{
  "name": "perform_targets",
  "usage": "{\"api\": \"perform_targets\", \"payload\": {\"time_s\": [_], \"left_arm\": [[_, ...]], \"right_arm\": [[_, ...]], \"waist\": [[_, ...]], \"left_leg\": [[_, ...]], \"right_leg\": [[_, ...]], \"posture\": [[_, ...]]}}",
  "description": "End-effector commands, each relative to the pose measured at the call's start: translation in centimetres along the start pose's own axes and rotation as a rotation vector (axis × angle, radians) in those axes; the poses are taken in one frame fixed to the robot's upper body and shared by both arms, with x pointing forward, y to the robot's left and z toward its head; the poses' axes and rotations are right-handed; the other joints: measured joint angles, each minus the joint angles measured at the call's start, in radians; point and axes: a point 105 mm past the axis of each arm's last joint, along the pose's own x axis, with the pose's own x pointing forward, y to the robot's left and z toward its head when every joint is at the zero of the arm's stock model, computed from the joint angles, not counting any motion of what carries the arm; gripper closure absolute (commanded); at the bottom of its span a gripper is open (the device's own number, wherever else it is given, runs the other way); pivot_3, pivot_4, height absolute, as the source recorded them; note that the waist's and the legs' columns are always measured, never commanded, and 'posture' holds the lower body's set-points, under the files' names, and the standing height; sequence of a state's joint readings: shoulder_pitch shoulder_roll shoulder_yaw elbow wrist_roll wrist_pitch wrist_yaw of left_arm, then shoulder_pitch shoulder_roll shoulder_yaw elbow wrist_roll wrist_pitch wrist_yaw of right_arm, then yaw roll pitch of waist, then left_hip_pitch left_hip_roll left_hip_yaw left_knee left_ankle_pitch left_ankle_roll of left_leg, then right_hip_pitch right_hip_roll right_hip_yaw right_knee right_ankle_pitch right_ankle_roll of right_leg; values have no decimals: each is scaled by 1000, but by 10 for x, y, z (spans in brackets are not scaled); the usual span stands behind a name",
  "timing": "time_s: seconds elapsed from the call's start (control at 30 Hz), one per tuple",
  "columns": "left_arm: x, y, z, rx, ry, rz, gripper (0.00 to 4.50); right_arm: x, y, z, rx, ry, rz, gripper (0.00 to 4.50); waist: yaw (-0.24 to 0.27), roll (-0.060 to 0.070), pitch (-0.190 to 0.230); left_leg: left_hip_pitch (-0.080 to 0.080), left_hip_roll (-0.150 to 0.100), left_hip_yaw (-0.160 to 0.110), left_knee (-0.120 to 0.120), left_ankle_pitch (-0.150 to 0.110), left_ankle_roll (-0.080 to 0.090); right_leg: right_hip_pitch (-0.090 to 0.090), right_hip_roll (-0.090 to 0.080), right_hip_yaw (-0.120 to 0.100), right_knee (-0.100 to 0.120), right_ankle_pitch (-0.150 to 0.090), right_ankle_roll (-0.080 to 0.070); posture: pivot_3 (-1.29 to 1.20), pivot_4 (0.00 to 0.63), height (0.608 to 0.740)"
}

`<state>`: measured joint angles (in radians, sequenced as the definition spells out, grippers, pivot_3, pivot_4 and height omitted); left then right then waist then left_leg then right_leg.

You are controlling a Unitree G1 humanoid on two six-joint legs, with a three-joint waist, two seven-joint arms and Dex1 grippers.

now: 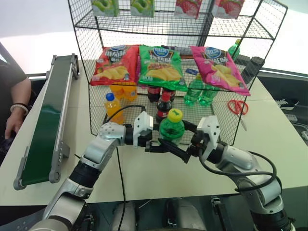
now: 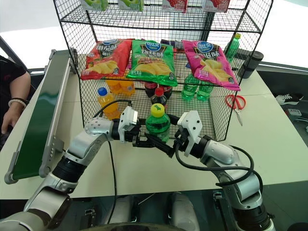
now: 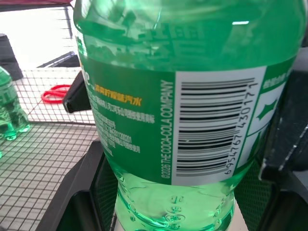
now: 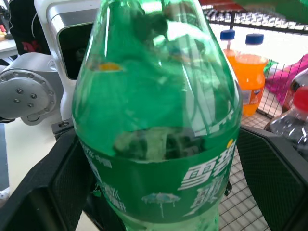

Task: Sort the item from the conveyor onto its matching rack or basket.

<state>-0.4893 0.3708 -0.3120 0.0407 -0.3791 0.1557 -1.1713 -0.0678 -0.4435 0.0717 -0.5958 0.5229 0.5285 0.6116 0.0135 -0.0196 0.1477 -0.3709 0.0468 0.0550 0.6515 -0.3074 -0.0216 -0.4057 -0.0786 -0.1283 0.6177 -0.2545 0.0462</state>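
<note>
The green bottle (image 3: 183, 115) carries the clearest print: its label reads "THE COCA-COLA COMPANY" running up beside a barcode, and the digits beside the bars look like 6954767430171. Yellow and white Chinese lines stand to one side of it. The other face of the label shows large white Chinese characters. The crisp bags (image 1: 161, 67) on the rack (image 1: 269, 29) bear a round blue logo, too small to read.

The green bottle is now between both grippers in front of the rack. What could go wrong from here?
The left gripper is shut on the green bottle, while the right gripper brackets it with open fingers. Releasing before the right one closes may drop the bottle. The cola bottle stands right behind and could be knocked over.
</note>
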Motion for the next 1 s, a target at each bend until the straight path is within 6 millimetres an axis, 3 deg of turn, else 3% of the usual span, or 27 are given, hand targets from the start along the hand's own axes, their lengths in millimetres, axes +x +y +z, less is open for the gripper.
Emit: {"api": "perform_targets", "payload": {"time_s": [0.03, 0.37, 0.53, 0.6, 0.7, 0.73, 0.83, 1.0], "left_arm": [[6, -1, 15, 80, -44, -37, 1800], [0, 6, 12, 93, -32, 12, 1800], [0, 5, 11, 94, -32, 15, 1800], [1, 3, 10, 80, -29, 4, 1800], [1, 1, 9, 60, -24, -8, 262], [1, 2, 8, 68, -20, 2, 87], [-4, 5, -3, 78, 32, 40, 87], [-24, 9, -27, 19, 99, 135, 87]], "right_arm": [[-1, 2, 15, -39, -49, -10, 0], [-3, 0, 15, -29, -46, -13, 0], [-3, 1, 15, -19, -48, -3, 1460], [-2, 2, 15, -22, -48, -3, 1465], [-1, 2, 15, -27, -49, -7, 1465], [-1, 1, 16, -28, -51, -12, 1465], [-1, -8, 18, -40, -73, -73, 1465], [-14, -43, 11, -102, -63, -289, 1465]], "waist": [[0, 0, 0], [0, 0, 0], [0, 0, 0], [0, 0, 0], [0, 0, 0], [0, 0, 0], [0, 0, 0], [-1, 0, -1]], "left_leg": [[0, 0, 0, 1, 0, 0], [0, 0, 0, 2, 0, 0], [0, 0, 0, 2, 0, 0], [0, 0, 0, 2, 0, 0], [0, 0, 0, 2, 0, 0], [0, 0, 0, 2, 0, 0], [0, 0, 0, 2, 0, 0], [0, 0, 0, 2, 0, 0]], "right_leg": [[0, 0, 0, 0, 0, 0], [1, 0, 0, 1, 0, 0], [1, 0, 0, 1, 0, 0], [1, 0, 0, 1, 0, 0], [1, 0, 0, 1, 0, 0], [1, 0, 0, 1, 0, 0], [1, 0, 0, 1, 0, 0], [1, 0, 0, 2, 0, 0]], "posture": [[0, 150, 734], [0, 150, 734], [0, 150, 734], [0, 150, 734], [0, 150, 734], [0, 150, 734], [0, 150, 734], [0, 150, 734]]}}
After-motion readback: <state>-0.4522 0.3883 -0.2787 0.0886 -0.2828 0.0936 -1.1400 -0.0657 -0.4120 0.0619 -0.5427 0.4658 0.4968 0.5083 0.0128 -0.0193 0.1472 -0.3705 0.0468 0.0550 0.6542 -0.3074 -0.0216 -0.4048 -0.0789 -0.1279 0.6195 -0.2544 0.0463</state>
